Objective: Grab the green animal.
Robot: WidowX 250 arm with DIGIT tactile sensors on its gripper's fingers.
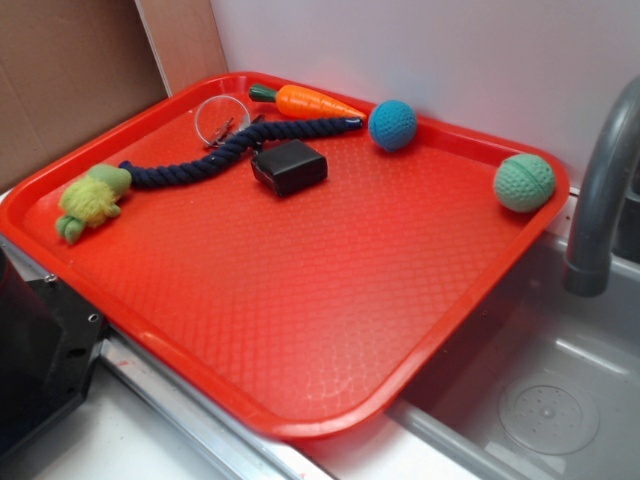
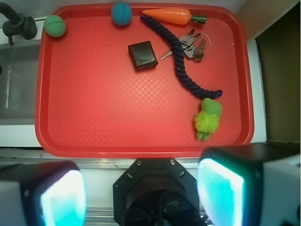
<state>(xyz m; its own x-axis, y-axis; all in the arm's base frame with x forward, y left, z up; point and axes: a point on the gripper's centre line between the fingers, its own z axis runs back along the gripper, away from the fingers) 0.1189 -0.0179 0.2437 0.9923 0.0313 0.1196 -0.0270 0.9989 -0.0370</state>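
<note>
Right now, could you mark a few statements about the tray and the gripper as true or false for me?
1. The green animal lies on the red tray. True.
2. The gripper is shut on the green animal. False: its fingers stand open off the tray's near edge, holding nothing.
3. The dark rope ends close beside the green animal. True.
4. The orange carrot lies in the sink. False: it lies on the tray near the far rim.
5. The blue ball and the green ball are touching. False: they sit apart.
</note>
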